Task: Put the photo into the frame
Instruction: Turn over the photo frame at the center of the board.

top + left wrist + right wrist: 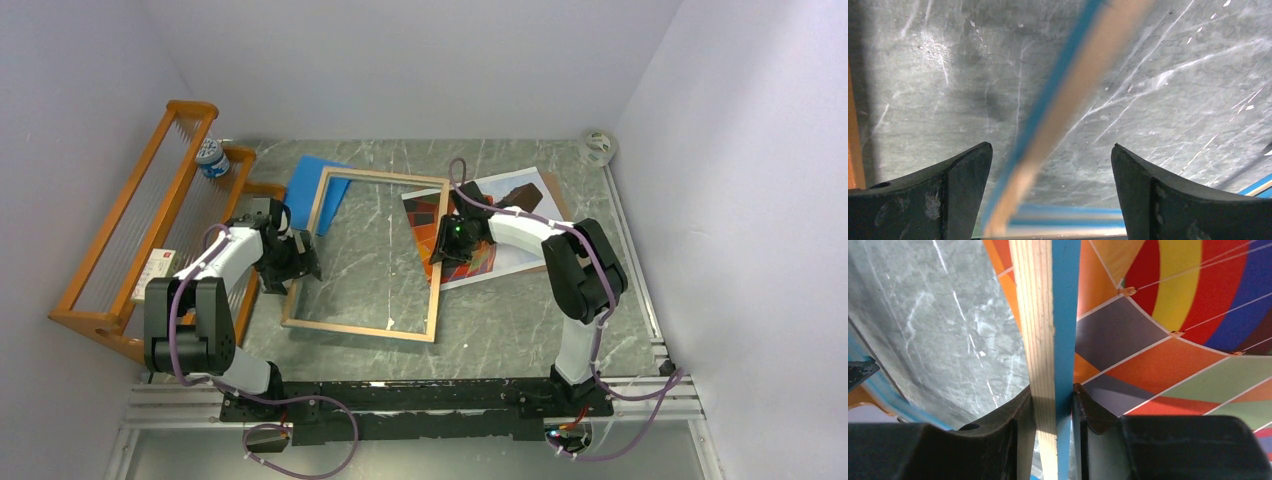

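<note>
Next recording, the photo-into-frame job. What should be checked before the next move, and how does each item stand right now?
1. Right gripper holds the frame: not ok, jaws opening around its right rail.
2. Left gripper not clamping the frame: ok, open, with the left rail between its spread fingers.
3. Frame back side up: ok, bare wood faces up.
4. Photo free to lift: not ok, its left edge lies under the frame's right rail.
5. Photo turned to suit the frame: not ok, the print faces up, as does the frame's back.
6. Glass pane in place: cannot tell.
</note>
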`<state>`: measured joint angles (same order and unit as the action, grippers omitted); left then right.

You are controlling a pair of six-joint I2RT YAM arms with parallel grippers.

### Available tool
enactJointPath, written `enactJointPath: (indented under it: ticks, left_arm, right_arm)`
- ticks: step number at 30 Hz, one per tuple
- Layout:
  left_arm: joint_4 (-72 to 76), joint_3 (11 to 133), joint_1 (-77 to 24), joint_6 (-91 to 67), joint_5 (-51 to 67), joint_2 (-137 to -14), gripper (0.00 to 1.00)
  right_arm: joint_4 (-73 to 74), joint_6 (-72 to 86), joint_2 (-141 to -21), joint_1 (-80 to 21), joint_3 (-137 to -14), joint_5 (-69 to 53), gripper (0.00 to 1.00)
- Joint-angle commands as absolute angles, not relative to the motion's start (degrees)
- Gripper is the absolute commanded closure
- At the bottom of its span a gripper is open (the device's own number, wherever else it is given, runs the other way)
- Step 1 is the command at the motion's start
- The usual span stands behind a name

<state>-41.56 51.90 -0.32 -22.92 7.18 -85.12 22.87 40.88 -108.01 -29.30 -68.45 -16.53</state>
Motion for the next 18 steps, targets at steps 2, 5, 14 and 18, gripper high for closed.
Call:
enactJointPath:
  ticks: [2,5,14,18]
  left_arm:
    - [-43.74,54.23,-0.18,-21.23,4.74,-84.4,0.07]
    - [-44.29,53.7,-0.18,-20.93,4.95,-84.22,0.07]
    - [-44.55,55.08,-0.18,-19.47,8.71,-80.8,0.11]
    - [-43.96,56.13,-0.18,-18.35,12.42,-76.62,0.12]
  right_arm:
    - [24.0,40.23,-106.5,-29.51,-73.23,-17.51,0.61]
    - [25.93,38.15,-106.75,-29.53,-74.81,-17.12,0.58]
    - [32.73,36.11,-104.69,-28.89,-77.7,-10.99,0.56]
    - [30.47,41.97,-99.13,-26.72,-71.72,-7.54,0.53]
